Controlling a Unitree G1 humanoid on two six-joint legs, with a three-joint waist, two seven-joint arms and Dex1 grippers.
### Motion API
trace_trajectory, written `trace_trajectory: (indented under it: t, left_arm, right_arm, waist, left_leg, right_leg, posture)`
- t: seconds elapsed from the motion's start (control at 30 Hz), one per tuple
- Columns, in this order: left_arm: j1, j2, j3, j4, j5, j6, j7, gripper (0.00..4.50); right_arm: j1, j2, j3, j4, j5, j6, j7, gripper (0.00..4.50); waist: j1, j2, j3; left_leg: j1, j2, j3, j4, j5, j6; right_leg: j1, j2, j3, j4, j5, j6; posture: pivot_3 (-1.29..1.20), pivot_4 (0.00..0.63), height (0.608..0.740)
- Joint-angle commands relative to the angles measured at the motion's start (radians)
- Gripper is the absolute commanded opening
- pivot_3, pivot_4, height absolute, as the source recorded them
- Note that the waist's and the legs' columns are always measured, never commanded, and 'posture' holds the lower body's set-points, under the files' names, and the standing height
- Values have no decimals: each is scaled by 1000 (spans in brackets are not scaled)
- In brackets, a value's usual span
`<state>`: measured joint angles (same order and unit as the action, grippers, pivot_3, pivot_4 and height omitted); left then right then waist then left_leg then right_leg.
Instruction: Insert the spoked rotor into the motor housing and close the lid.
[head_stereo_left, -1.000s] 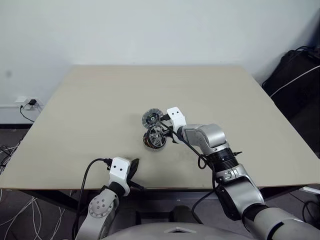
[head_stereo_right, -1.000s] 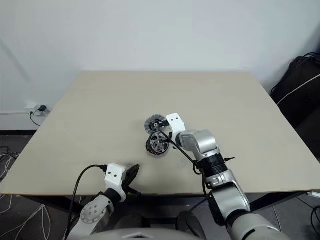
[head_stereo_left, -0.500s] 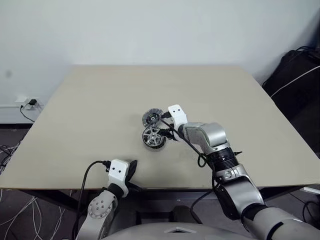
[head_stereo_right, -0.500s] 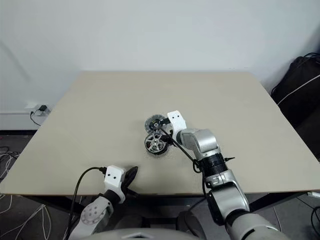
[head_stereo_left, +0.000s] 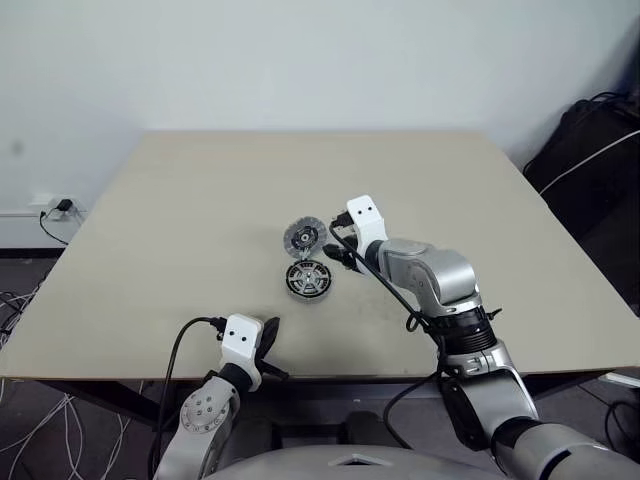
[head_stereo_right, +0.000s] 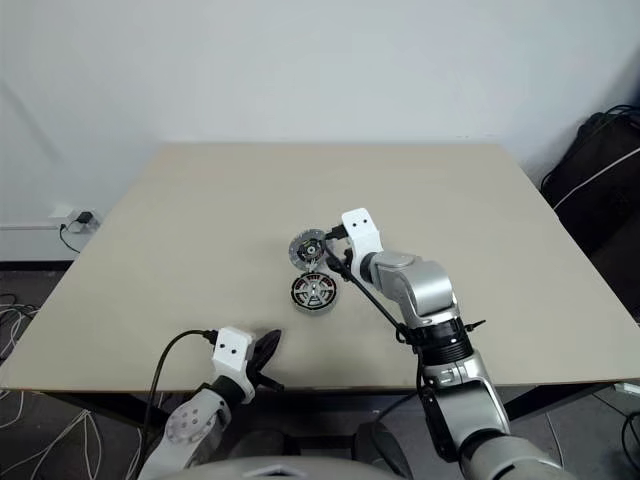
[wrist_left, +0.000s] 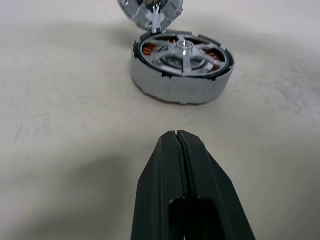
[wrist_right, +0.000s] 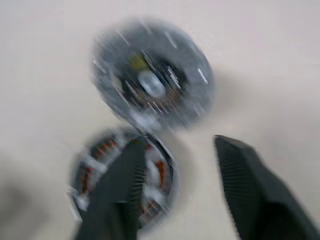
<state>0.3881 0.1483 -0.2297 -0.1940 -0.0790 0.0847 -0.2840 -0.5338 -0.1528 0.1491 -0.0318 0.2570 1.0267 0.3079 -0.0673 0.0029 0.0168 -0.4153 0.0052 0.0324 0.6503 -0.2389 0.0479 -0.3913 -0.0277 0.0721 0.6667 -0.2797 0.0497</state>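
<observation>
The motor housing (head_stereo_left: 308, 279) lies on the table (head_stereo_left: 180, 200) near its middle, grey outside, with copper windings inside. The spoked rotor (wrist_left: 184, 52) sits in it, flat, and the windings show through the gaps between its spokes. The lid (head_stereo_left: 304, 237) lies just beyond the housing, close to its rim, ribbed face and dark centre up. My right gripper (head_stereo_left: 336, 256) hovers open just to the right of both and holds nothing; its fingers (wrist_right: 125, 190) frame the lid (wrist_right: 152, 80) and housing (wrist_right: 125, 180). My left gripper (wrist_left: 177, 135) is shut and empty near the table's front edge, pointing at the housing.
A black bag (head_stereo_left: 590, 150) with a white cable stands on the floor past the table's right edge. Cables and a wall socket (head_stereo_left: 55, 205) are at the left. Bare tabletop surrounds the parts on all sides.
My right gripper let go of the rotor, which dropped from a tilt to lie flat in the housing. The gripper then opened, rose and drew back to the right. The left arm stayed put.
</observation>
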Motion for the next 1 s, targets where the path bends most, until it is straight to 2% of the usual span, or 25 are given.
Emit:
trace_trajectory:
  t: [0.03, 0.13, 0.17, 0.3, 0.53, 0.73, 0.93, 1.0]
  left_arm:
    - [5, 5, -3, -78, 9, 5, 7, 41]
    - [9, 12, 2, -90, 12, 8, 9, 41]
    - [9, 14, 4, -91, 12, 8, 9, 41]
    - [6, 22, 13, -85, 13, 3, 5, 41]
    - [-5, 26, 28, -52, 14, -18, -5, 41]
    - [-11, 24, 34, -2, 11, -54, -12, 41]
    - [-17, 20, 32, 40, 9, -87, -21, 41]
    - [-21, 16, 30, 53, 9, -96, -23, 41]
  right_arm:
    - [35, 37, 31, -11, -36, -196, -2, 1107]
    - [70, 79, 62, 38, -79, -305, -28, 111]
    - [80, 92, 70, 54, -89, -328, -34, 48]
    - [114, 118, 119, 140, -136, -421, -30, 48]
    - [151, 109, 158, 276, -178, -416, 12, 48]
    - [125, 70, 162, 193, -176, -352, 71, 48]
    - [-16, -152, 336, -16, -218, -227, 315, 48]
    - [-59, -207, 382, -26, -234, -227, 376, 428]
  waist:
    - [0, 0, 0]
    - [1, -1, 0]
    - [1, -1, 0]
    - [1, -1, -1]
    - [1, -1, -1]
    - [1, -1, -3]
    - [2, 1, -2]
    - [3, 0, -2]
  left_leg:
    - [0, 0, 0, 0, 0, 0]
    - [0, 0, 0, 0, 0, 0]
    - [0, 0, 0, 1, 0, 0]
    - [1, -1, 0, 1, 0, 0]
    - [2, -1, 0, 1, 0, 0]
    - [5, 0, -1, 1, -1, -1]
    - [3, -2, -1, 2, 0, 0]
    - [3, -1, -1, 2, 0, -1]
  right_leg:
    - [0, 0, 0, 0, 0, 0]
    - [0, 0, 0, 0, 0, 0]
    - [1, 0, 0, 0, 0, 0]
    - [2, 0, 0, 0, 0, 1]
    - [3, 0, 0, 0, 0, 0]
    - [6, -1, -1, 0, 0, -1]
    - [4, -3, -1, 0, -1, -2]
    - [4, -3, -1, 0, 0, -2]
  posture:
    - [0, 0, 740]
    - [0, 0, 740]
    - [0, 0, 740]
    - [0, 0, 740]
    - [0, 0, 740]
    - [0, 0, 740]
    - [0, 0, 740]
    - [0, 0, 740]
